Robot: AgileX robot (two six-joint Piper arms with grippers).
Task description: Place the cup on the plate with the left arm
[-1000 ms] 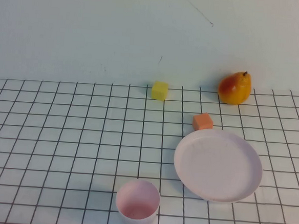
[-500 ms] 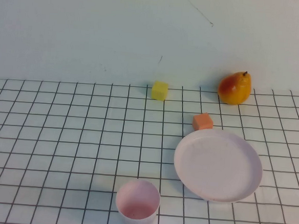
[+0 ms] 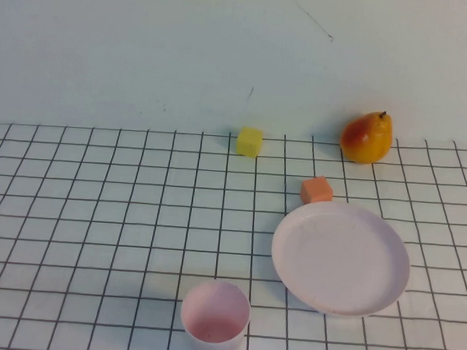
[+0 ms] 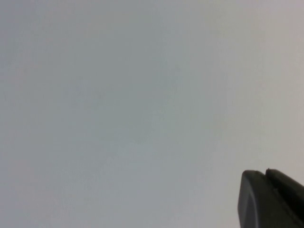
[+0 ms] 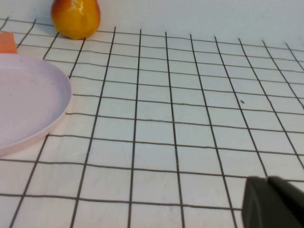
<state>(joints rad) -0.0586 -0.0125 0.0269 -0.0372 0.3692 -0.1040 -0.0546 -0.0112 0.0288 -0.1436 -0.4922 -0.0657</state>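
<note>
Two arms are sitting outside the high view. The small pale pink plastic cup [image 3: 214, 321] is standing upright at bottom centre, well apart from the large round pale pink plastic plate [image 3: 341, 258] at right of centre. The cup is likely light, stiff and smooth; gripping across the rim or wall looks best. The left gripper [image 4: 271, 199] is showing only a dark corner against blank wall; it is shut and empty. The right gripper [image 5: 272, 203], likewise shut, is hovering over the gridded cloth [image 5: 190, 133], showing the plate edge and a yellow-red pear [image 5: 75, 17].
</note>
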